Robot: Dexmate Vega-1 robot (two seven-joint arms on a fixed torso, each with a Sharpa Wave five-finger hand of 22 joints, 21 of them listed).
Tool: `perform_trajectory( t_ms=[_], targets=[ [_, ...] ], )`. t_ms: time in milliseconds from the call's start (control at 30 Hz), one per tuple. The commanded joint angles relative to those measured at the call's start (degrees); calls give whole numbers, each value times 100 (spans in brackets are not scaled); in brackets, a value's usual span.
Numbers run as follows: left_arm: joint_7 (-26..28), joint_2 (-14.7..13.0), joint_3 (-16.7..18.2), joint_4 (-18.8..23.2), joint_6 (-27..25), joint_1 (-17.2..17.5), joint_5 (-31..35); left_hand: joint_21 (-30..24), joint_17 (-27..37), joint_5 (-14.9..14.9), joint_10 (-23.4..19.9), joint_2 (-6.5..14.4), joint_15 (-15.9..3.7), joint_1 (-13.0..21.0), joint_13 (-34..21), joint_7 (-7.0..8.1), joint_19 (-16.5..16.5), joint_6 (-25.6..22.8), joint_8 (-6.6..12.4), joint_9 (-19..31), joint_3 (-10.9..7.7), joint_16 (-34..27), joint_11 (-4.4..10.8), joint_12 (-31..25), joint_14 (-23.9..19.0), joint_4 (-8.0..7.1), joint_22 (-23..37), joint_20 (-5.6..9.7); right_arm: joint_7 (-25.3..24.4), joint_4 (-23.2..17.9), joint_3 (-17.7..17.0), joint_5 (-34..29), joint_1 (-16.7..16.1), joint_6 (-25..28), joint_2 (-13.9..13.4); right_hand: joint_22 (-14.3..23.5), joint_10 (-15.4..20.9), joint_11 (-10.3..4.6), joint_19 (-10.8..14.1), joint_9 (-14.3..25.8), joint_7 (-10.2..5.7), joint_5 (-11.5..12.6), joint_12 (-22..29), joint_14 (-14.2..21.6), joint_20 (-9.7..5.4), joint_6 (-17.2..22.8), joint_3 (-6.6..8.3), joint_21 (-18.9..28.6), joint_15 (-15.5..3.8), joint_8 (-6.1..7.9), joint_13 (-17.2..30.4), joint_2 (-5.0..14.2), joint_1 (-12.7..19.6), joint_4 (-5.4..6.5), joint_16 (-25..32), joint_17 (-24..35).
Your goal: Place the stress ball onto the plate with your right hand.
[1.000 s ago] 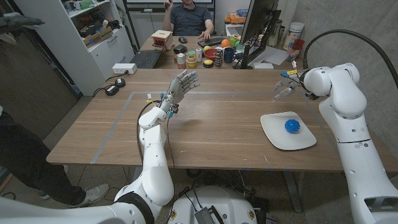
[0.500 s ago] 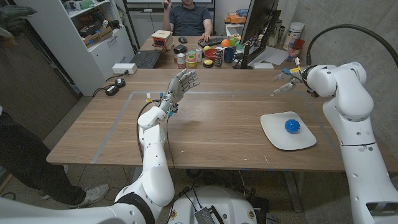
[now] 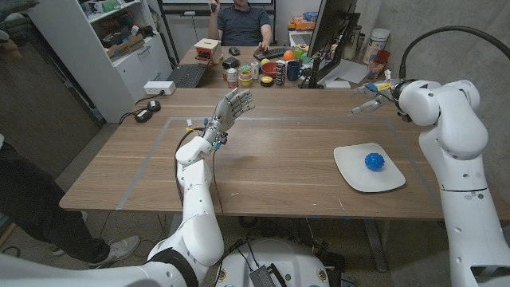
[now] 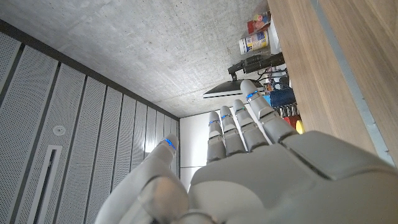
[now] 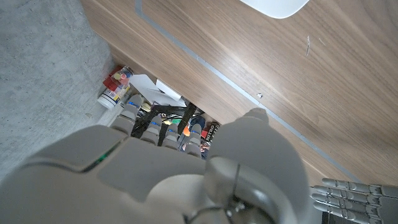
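Note:
A blue stress ball (image 3: 374, 162) lies on the white plate (image 3: 357, 176) at the table's right side. My right hand (image 3: 369, 88) hangs raised over the table's far right, well beyond the plate, fingers apart and holding nothing. My left hand (image 3: 232, 107) is held up above the table's middle, fingers straight and spread, empty; its palm and fingers (image 4: 249, 124) appear in the left wrist view. The right wrist view has the palm of my right hand (image 5: 168, 174), the plate's edge (image 5: 277, 7) and my left hand's fingertips (image 5: 348, 193).
A monitor (image 3: 327, 36), cups, cans and small items crowd the far desk beyond the table. A white power strip (image 3: 159, 88) and a black adapter (image 3: 144, 115) lie at the far left. A person (image 3: 243, 22) sits behind; another stands at the left edge (image 3: 24, 199).
My right hand has risen and drawn back to the right, farther from the plate. The ball, the plate and my left hand have stayed put.

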State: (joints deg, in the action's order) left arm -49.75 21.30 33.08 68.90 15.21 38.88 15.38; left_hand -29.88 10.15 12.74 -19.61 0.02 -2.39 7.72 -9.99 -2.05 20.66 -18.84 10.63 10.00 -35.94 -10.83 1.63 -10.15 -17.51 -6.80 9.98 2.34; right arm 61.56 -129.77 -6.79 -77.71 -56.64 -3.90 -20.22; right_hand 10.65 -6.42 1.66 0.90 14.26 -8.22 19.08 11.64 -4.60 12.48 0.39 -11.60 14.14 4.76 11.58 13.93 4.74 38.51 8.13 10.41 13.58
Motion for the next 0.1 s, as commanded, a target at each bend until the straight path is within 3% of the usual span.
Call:
perform_trajectory(
  t_ms=[33, 100],
  targets=[
    [-30, -16, 11, 14, 0, -12, -60, 24, 13, 35, -19, 6, -98, -43, -24, 14, 61, -45, 19, 24, 19, -12, -23, -24, 13, 13, 27, 12, -350, -149, -86, -82, -65, -24, 120, 11, -295, 86, -259, 35, -3, -26, -21, -257, -2, -251, -93, -132, 111, -33, 27, 49, -138, 8, 1, 6],
    [-35, -25, 22, -7, 0, -26, -75, 26, 13, 36, -24, 6, -97, -43, -24, 14, 60, -45, 18, 24, 20, -12, -28, -26, 13, 13, 27, 12, -387, -159, -78, -116, -66, -25, 134, 12, -372, 125, -326, 39, 2, -31, -22, -333, -1, -337, -111, -167, 148, -38, 32, 61, -172, 12, 0, 9]
  ],
)
